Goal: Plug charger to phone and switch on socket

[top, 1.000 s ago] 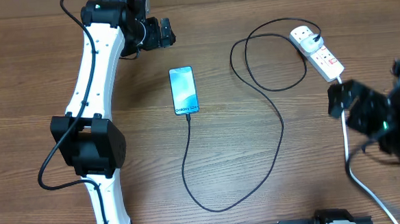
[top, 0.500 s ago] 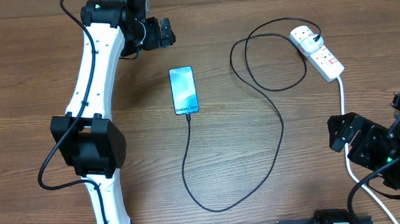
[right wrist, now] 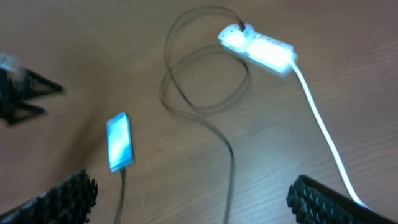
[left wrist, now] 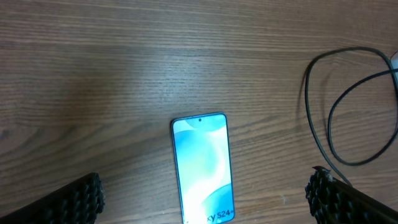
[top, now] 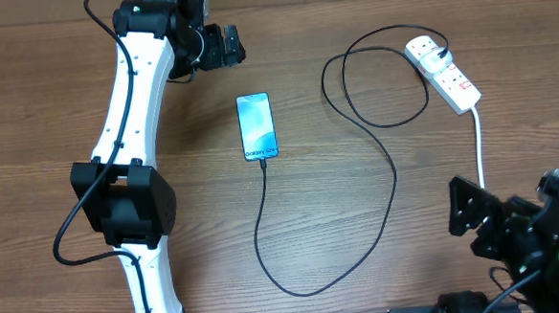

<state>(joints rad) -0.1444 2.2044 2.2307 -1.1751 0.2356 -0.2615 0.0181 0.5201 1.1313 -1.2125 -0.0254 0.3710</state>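
The phone (top: 257,125) lies flat mid-table, screen lit blue, "Galaxy" text at its near end; it also shows in the left wrist view (left wrist: 203,167) and the right wrist view (right wrist: 119,141). The black charger cable (top: 393,184) runs from the phone's near end, loops round and ends at the white socket strip (top: 443,71) at the far right; it also shows in the right wrist view (right wrist: 231,155). My left gripper (top: 224,46) is open and empty, beyond the phone. My right gripper (top: 469,214) is open and empty, at the near right, well short of the socket (right wrist: 258,48).
The socket's thick white cord (top: 478,146) runs toward the near right edge, passing by my right arm. The left arm's white links (top: 129,116) stretch along the table's left side. Bare wooden tabletop (top: 362,277) lies between the cable loop and the front edge.
My right arm has drawn back from near the socket toward the near right corner. The left arm, phone, cable and socket have not moved.
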